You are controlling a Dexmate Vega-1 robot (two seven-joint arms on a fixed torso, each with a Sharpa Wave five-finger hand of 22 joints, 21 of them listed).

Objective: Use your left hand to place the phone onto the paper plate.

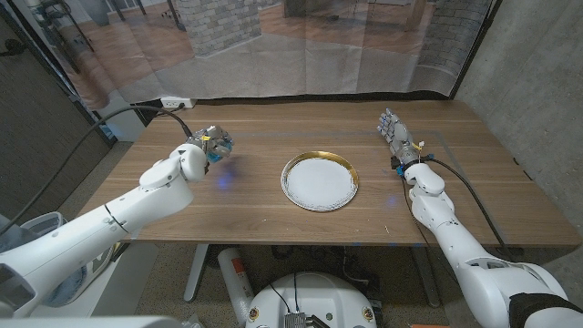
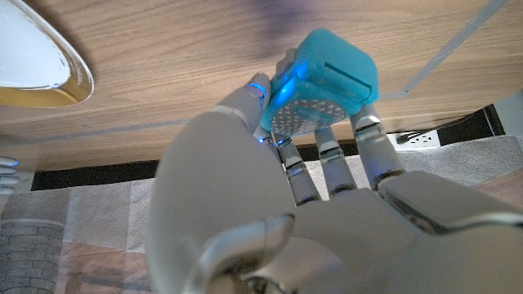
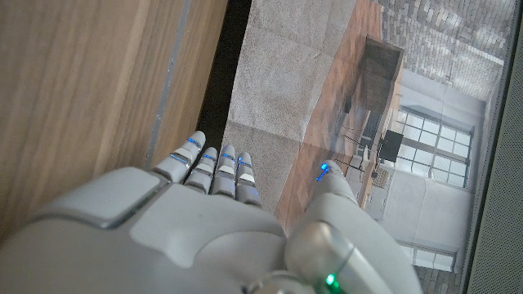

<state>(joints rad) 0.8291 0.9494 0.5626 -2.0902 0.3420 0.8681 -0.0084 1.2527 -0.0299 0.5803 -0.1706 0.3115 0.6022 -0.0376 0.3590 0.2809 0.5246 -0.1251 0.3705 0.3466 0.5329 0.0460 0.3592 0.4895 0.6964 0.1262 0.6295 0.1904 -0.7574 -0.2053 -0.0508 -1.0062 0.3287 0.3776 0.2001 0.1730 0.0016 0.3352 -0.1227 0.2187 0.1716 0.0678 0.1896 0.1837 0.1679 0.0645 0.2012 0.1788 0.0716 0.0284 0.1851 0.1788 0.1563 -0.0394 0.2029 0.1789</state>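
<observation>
The left hand [image 1: 208,146] has the phone! In the left wrist view the fingers [image 2: 327,155] reach up and wrap around a turquoise phone [image 2: 325,82], thumb on one side, the rest on the other, a firm grip all round. The phone's perforated, blue-lit face is turned towards the palm, and its smooth turquoise back faces the wooden table [image 1: 246,196]. In the head view the hand is up off the wood, with a dim bluish patch on the tabletop just beside it on the plate's side.

The landmark is the paper plate [image 1: 320,180], white with a gold rim, sitting mid-table. The phone [image 1: 217,148] hangs well apart from it, out on the robot's left and slightly farther back. Nothing lies in the plate; its white centre is bare. In the left wrist view a slice of that gold rim [image 2: 49,77] shows off to one side, apart from the phone.

On the other side of the plate, the right hand [image 1: 398,138] waits near the table's back right. It stands upright, fingers [image 3: 214,170] straight and lying close side by side, thumb set apart, holding nothing. Whether it touches the wood, I can't tell.

A white power strip [image 1: 175,103] sits at the table's far edge, behind the left hand.
</observation>
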